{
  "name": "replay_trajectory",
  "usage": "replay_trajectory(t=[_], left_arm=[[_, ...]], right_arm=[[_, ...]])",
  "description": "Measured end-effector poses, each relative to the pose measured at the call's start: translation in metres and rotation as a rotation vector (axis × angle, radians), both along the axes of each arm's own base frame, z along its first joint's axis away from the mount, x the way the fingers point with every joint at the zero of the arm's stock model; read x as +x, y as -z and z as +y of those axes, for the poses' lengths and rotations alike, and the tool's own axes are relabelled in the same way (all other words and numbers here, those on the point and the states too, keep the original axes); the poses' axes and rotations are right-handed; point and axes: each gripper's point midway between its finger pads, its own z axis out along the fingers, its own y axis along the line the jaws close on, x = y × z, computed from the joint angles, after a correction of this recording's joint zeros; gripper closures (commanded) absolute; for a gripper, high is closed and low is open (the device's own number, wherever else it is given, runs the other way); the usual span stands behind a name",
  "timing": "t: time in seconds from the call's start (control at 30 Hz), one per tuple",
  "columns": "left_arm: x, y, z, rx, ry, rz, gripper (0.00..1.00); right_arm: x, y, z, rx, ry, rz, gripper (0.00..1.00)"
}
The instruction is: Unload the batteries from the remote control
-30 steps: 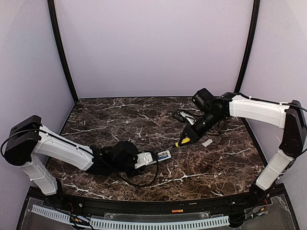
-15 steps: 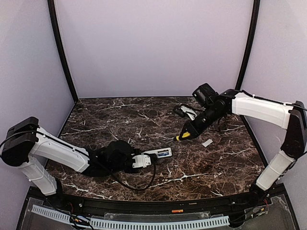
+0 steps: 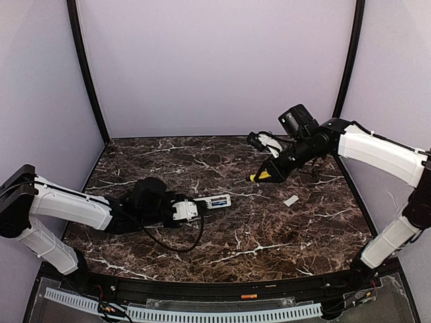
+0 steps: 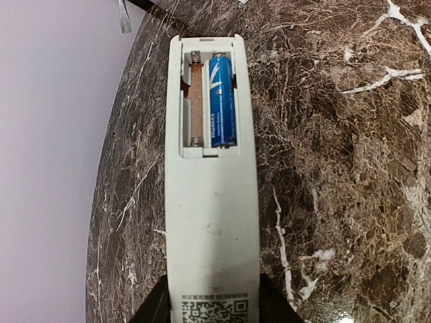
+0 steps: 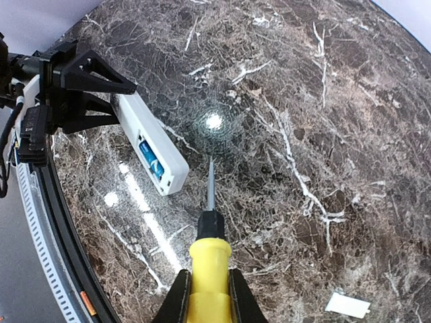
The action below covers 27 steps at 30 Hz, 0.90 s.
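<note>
Your left gripper (image 4: 213,306) grasps the remote control (image 4: 212,215) near the table's (image 3: 269,232) middle; its square code is cut off at the wrist view's bottom edge. One blue battery (image 4: 221,101) sits in the open compartment, its white lettering too small to read. Your right gripper (image 5: 207,296) clamps a yellow screwdriver (image 5: 209,259).

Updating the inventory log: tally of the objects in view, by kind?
remote control: 1
battery, blue, in the open compartment: 1
yellow-handled screwdriver: 1
small white lid piece: 1
Total: 4
</note>
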Motion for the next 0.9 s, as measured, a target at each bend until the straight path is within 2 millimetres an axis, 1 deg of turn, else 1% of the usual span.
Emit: replay_trajectory(t=[0.1, 0.17, 0.23, 0.33, 0.5, 0.6, 0.7, 0.8, 0.9], left_arm=[[0.007, 0.000, 0.005, -0.010, 0.006, 0.011, 1.00], [0.012, -0.001, 0.009, -0.015, 0.007, 0.019, 1.00], [0.019, -0.005, 0.011, -0.032, 0.007, 0.025, 1.00], [0.033, -0.018, 0.014, -0.062, 0.006, 0.020, 1.00], [0.055, -0.046, 0.013, -0.094, 0.020, -0.014, 1.00], [0.063, -0.053, 0.010, -0.099, 0.037, -0.021, 1.00], [0.064, -0.051, 0.006, -0.085, 0.061, -0.008, 1.00], [0.059, -0.042, 0.005, -0.065, 0.080, 0.027, 1.00], [0.053, -0.036, 0.005, -0.053, 0.097, 0.057, 1.00]], right_arm=[[0.002, -0.012, 0.001, 0.008, -0.024, -0.045, 1.00], [0.004, -0.023, 0.003, 0.014, -0.050, -0.084, 1.00], [0.005, -0.035, 0.004, 0.016, -0.083, -0.122, 1.00], [0.005, -0.050, 0.005, 0.021, -0.130, -0.169, 1.00], [0.000, -0.067, 0.009, 0.029, -0.204, -0.195, 1.00], [0.000, -0.074, 0.018, 0.026, -0.244, -0.206, 1.00], [-0.001, -0.071, 0.028, 0.014, -0.280, -0.200, 1.00], [-0.004, -0.057, 0.038, -0.021, -0.312, -0.181, 1.00], [-0.007, -0.041, 0.043, -0.061, -0.332, -0.154, 1.00]])
